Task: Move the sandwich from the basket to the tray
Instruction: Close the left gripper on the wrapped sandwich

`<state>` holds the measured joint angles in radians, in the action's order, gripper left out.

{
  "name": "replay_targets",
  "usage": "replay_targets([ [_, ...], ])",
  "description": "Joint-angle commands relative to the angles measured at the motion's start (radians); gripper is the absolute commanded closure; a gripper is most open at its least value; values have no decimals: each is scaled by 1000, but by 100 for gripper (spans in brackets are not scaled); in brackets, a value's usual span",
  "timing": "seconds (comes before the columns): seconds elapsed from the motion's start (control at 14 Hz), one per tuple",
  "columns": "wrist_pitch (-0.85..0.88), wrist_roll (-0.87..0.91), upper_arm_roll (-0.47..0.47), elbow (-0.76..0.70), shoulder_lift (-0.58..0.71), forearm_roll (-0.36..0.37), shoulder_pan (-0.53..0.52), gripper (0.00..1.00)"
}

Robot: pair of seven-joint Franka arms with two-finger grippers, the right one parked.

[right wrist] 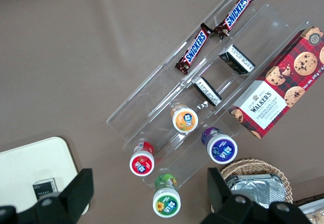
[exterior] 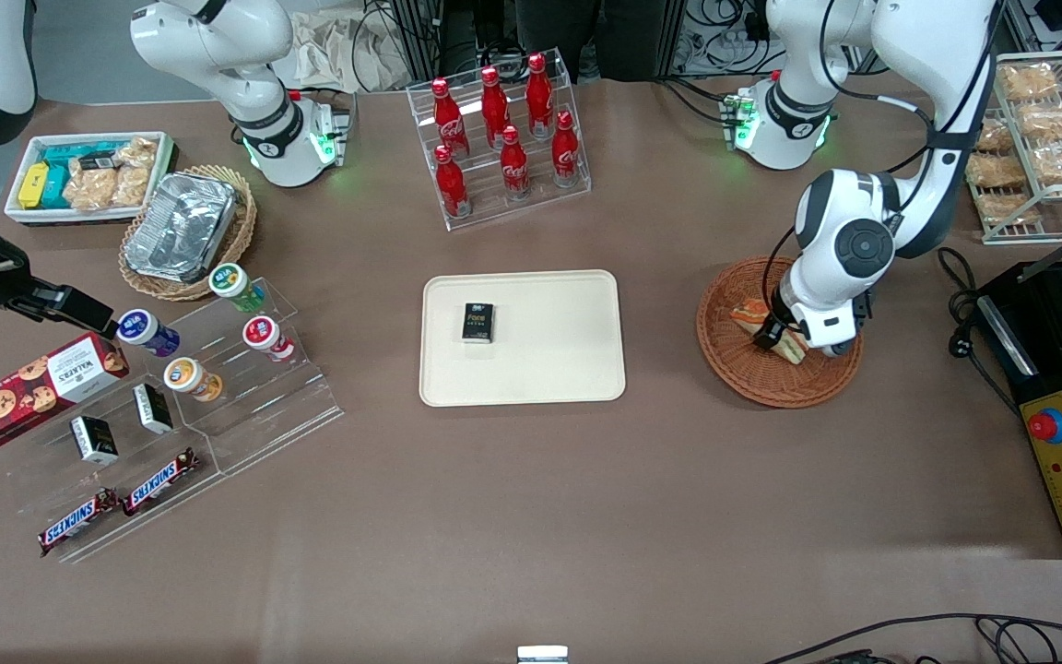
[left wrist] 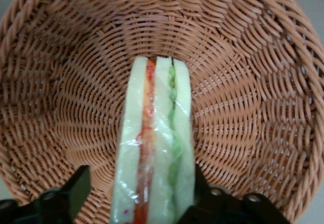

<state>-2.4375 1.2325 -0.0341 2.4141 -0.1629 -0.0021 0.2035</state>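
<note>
Your brown table (exterior: 513, 516) carries the tray (exterior: 549, 369), the basket (exterior: 771, 383) under the gripper (exterior: 778, 339), and a bottle rack (exterior: 499, 138).

gripper (exterior: 778, 339) mostly hidden under its own arm in front view, only dark tips show down in the basket (exterior: 775, 380); sandwich (exterior: 768, 327) half covered there, filling layers too small to make out; in left wrist view sandwich (left wrist: 154, 148) near end cut by frame edge, basket (left wrist: 253, 57) rim cropped; fingers (left wrist: 76, 191) partly out of frame, contact with the bread unclear
</note>
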Motion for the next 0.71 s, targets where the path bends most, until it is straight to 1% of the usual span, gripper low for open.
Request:
replay_targets([
  [0.0, -15, 30, -1, 0, -3, 17, 7, 100],
  [0.21, 23, 5, 0, -27, 55, 19, 2, 100],
  [0.29, 84, -8, 0, -56, 84, 17, 2, 100],
  [0.43, 263, -79, -1, -181, 112, 16, 5, 100],
  [0.64, 629, -200, -29, -441, 112, -2, 5, 100],
])
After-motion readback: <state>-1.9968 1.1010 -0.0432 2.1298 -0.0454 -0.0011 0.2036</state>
